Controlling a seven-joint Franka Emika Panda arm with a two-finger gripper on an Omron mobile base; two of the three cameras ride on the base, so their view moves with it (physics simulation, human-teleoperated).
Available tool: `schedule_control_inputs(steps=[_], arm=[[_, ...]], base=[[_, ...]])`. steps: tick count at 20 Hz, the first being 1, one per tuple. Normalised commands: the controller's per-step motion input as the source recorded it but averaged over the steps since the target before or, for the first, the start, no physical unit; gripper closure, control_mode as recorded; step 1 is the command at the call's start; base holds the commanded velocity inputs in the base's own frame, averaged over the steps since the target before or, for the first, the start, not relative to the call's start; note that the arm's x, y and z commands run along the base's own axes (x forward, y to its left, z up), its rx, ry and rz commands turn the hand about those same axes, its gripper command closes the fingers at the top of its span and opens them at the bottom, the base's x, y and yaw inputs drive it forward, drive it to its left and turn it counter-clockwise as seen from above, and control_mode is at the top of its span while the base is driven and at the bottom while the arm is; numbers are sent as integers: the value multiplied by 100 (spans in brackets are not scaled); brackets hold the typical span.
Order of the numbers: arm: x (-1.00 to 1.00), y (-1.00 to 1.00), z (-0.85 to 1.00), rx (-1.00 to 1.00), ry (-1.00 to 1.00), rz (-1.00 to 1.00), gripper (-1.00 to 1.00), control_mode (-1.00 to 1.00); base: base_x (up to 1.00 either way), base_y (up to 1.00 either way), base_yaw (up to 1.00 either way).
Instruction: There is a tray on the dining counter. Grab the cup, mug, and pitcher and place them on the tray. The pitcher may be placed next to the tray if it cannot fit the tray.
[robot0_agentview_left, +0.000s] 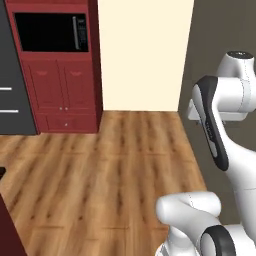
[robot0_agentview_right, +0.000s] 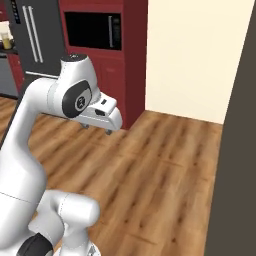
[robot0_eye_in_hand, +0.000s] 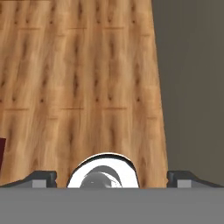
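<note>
My pincer (robot0_eye_in_hand: 112, 178) hangs spread wide, empty, over smooth wood-plank floor (robot0_eye_in_hand: 78, 87). A flat grey wall (robot0_eye_in_hand: 192, 87) edges my right; open floor runs to red cabinets (robot0_agentview_left: 60, 95). Can't tell where the tray sits.

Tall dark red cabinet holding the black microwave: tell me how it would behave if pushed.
The tall dark red cabinet likely would not budge: it stands on the wooden floor beside the cream wall. It looks rigid and heavy, with panelled doors and the black microwave built in.
</note>
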Motion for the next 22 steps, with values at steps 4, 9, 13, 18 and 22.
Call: schedule_control_inputs(steps=[4, 9, 13, 18, 22], arm=[[0, 0, 0, 0, 0, 0, -100, 100], [0, 0, 0, 0, 0, 0, -100, 100], [0, 0, 0, 0, 0, 0, -100, 100], [0, 0, 0, 0, 0, 0, -100, 100], [0, 0, 0, 0, 0, 0, -100, 100]], base=[[100, 0, 14], [100, 0, 14], [100, 0, 13], [100, 0, 9], [100, 0, 6]])
